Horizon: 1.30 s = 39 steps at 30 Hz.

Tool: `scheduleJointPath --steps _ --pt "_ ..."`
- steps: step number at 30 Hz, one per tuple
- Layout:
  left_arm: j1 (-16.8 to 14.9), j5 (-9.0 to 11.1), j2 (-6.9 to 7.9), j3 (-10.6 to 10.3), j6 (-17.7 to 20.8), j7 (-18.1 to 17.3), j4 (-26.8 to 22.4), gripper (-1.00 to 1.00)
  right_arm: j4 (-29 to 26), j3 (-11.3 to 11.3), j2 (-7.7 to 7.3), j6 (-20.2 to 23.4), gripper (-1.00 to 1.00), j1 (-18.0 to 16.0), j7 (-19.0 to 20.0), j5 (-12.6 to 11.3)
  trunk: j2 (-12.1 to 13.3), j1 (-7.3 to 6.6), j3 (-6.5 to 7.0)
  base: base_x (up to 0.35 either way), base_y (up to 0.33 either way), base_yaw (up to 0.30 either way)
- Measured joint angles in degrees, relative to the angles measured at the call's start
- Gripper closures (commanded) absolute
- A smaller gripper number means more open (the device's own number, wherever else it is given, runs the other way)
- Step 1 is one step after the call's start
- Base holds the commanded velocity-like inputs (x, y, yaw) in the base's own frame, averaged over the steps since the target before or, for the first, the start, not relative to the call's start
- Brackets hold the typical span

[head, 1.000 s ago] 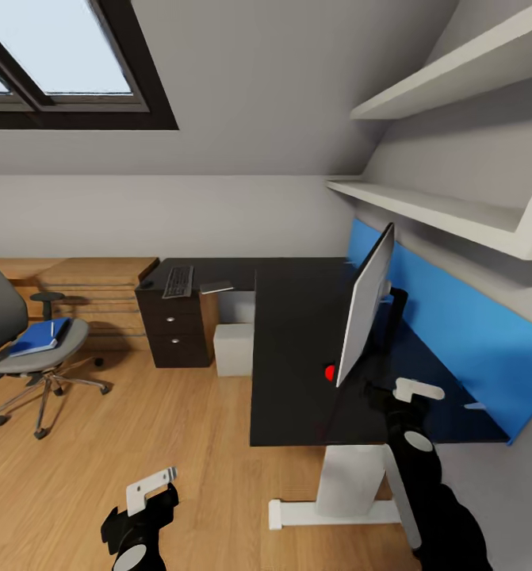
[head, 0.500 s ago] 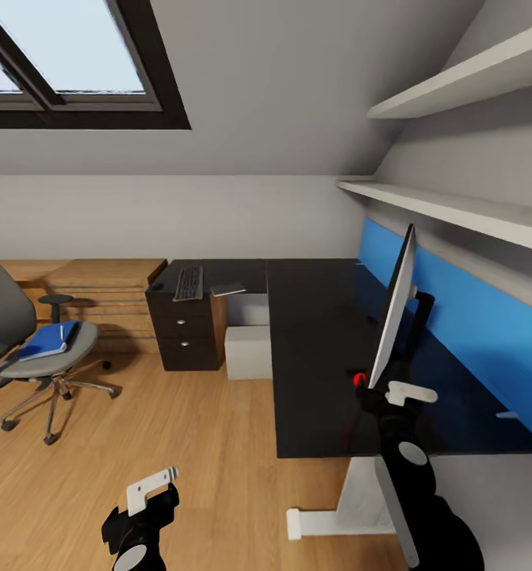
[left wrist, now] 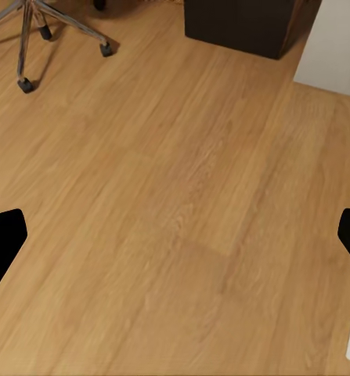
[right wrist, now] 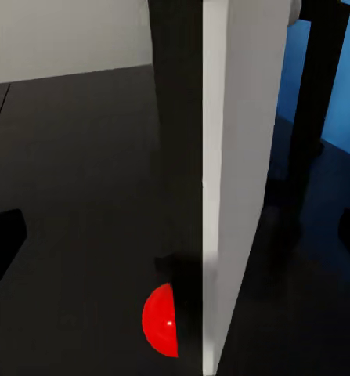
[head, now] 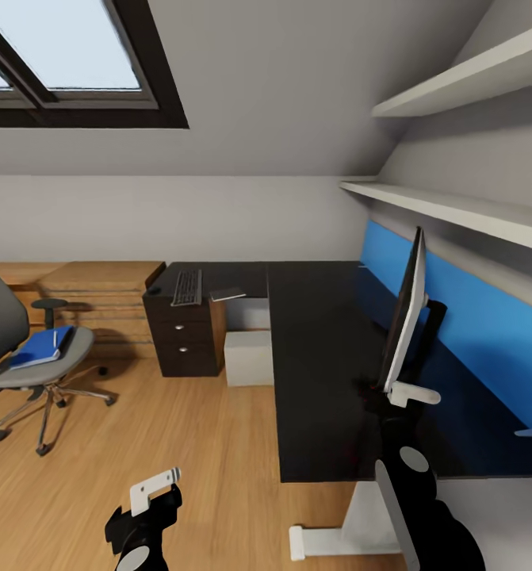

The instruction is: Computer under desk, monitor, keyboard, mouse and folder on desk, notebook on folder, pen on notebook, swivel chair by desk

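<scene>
Half straddled the lower corner of the monitor (head: 404, 317) with the right claw (head: 412, 394), fingers apart, clamping nothing. Found the screen upright on the table (head: 321, 357), just beside the blue panel (head: 472, 317). Risked toppling or twisting it with any careless nudge. Held the left claw (head: 151, 488) spread above the floor (left wrist: 175, 204).

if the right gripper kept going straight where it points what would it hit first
Most likely the monitor: its near edge stands dead ahead between the right gripper's fingers, over the desk. How far off is unclear.
</scene>
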Motion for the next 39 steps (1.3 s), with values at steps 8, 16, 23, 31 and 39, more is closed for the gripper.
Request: scheduleJointPath --steps 8,16,23,31,39 --pt "0.0 -0.01 -0.06 -0.09 0.01 0.02 0.0 -1.0 0.07 -0.03 -0.04 -0.29 -1.0 0.0 -0.09 0.49 0.0 0.01 0.0 0.122 0.011 0.0" --pt "0.0 -0.02 0.0 -0.26 -0.01 0.17 0.0 -1.0 0.14 -0.52 -0.15 -0.38 -1.0 0.0 -1.34 0.74 0.01 0.03 0.0 0.092 0.001 0.0" --pt "0.0 -0.03 0.01 -0.34 -0.02 0.24 0.02 -1.0 0.29 -0.5 -0.16 -0.36 -1.0 0.0 -5.12 0.68 0.0 0.01 0.0 0.101 -0.091 0.0" --pt "0.0 0.0 0.0 -0.35 -0.01 0.19 0.06 -1.0 0.46 -0.55 -0.22 -0.31 -1.0 0.0 -6.04 0.68 0.0 0.03 0.0 0.041 -0.061 0.0" --pt "-0.01 0.01 0.01 -0.31 0.04 0.2 0.11 -1.0 0.5 -0.51 -0.21 -0.33 -1.0 -0.01 -6.05 0.72 0.0 0.03 0.0 -0.004 -0.276 0.0"
